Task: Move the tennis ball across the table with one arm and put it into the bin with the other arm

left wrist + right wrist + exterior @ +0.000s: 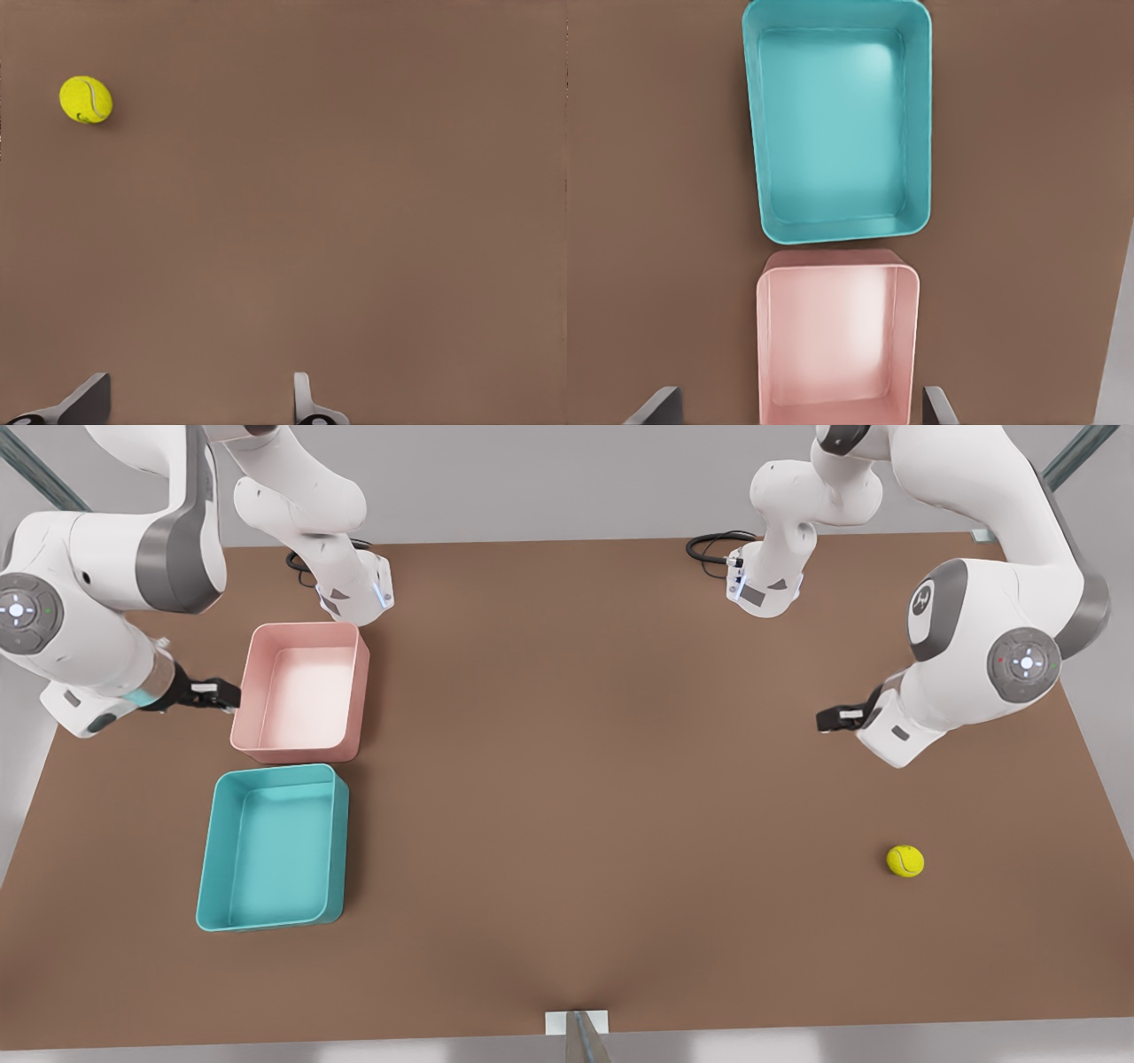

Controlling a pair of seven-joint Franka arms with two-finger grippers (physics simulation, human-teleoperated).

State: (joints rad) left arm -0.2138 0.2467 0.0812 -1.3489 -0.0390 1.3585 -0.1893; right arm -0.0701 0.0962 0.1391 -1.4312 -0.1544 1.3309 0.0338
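Note:
The tennis ball lies on the brown table near the front view's right, with nothing touching it. My left gripper hovers open farther back than the ball, well clear of it. In the left wrist view the ball rests far from the open left gripper. At the front view's left, my right gripper is open beside the pink bin, and a teal bin stands just in front of that one. The right wrist view looks down on the teal bin and pink bin, both empty.
Both arm bases stand at the table's back edge with black cables beside them. A wide stretch of bare tabletop separates the ball from the bins. A small bracket sits at the front edge.

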